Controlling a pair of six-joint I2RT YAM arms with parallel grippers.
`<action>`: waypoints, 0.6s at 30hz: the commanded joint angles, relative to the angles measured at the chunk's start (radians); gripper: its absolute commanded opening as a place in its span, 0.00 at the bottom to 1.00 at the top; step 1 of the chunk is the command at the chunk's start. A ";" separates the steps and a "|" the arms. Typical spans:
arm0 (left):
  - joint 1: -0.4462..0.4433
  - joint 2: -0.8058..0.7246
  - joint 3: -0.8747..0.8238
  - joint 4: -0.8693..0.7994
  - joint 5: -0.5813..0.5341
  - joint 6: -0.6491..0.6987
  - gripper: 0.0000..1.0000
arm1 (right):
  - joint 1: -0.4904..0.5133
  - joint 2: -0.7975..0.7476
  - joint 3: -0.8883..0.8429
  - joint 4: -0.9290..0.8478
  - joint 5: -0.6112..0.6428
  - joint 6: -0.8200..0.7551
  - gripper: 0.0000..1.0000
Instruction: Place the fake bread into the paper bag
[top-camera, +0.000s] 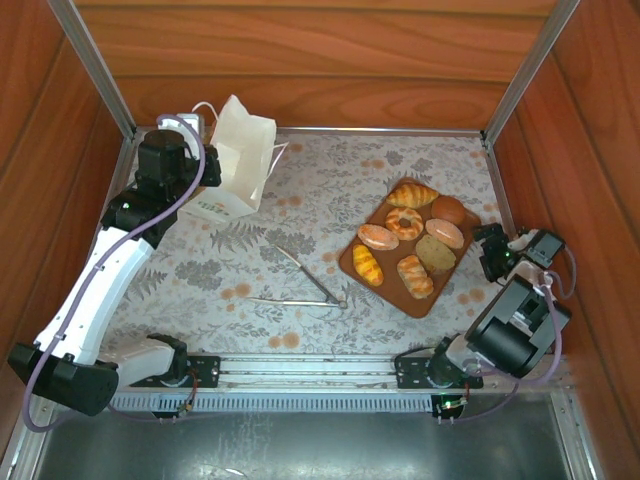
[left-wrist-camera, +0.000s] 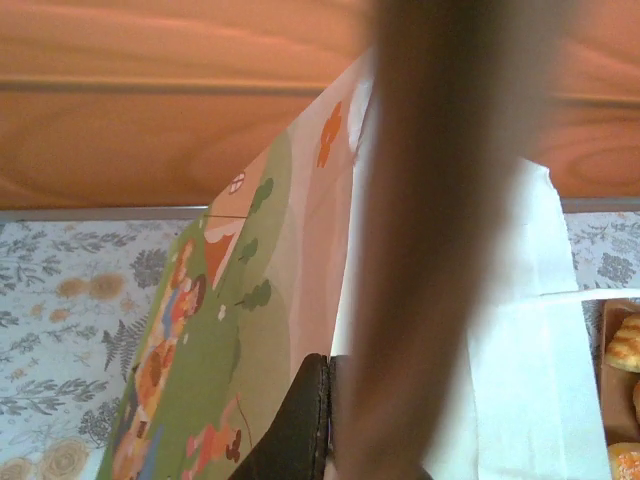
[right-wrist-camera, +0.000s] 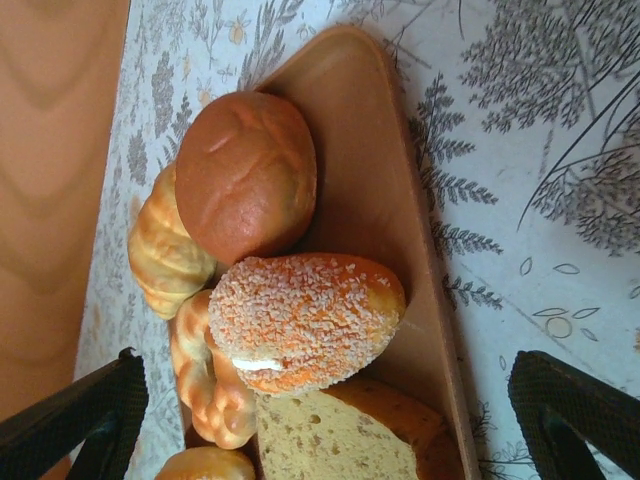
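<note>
1. Black fingers of my right pincer (right-wrist-camera: 322, 425) stand released and wide apart at the near right, holding nothing, above the right corner of the brown board (top-camera: 350, 258).
2. Between those fingers, my wrist view shows a sugared oval roll (right-wrist-camera: 300, 320) leaning against a round brown bun (right-wrist-camera: 245, 175), with a croissant (right-wrist-camera: 160, 255) behind them and a pale slice (right-wrist-camera: 330, 435) below.
3. All the fake bread (top-camera: 404, 222) lies on that board, right of centre on the leaf-patterned cloth (top-camera: 330, 180); the yellow striped one (top-camera: 367, 265) is at its near-left edge.
4. Metal tongs (top-camera: 310, 285) lie on the cloth just left of the board.
5. At the far left the white paper bag (top-camera: 243, 150) stands upright, mouth open, well apart from the bread.
6. My left pincer (top-camera: 210, 172) is clenched on the bag's wall at the rim; one dark finger (left-wrist-camera: 300, 430) presses against the printed paper.
</note>
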 joint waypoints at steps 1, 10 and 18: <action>0.007 -0.009 -0.004 0.036 -0.006 0.005 0.00 | -0.010 0.045 -0.004 0.043 -0.135 0.025 1.00; 0.008 0.001 -0.008 0.041 0.014 -0.016 0.00 | -0.007 0.126 -0.014 0.103 -0.263 0.066 1.00; 0.007 0.005 -0.014 0.043 0.007 -0.018 0.00 | 0.037 0.164 -0.020 0.150 -0.283 0.104 1.00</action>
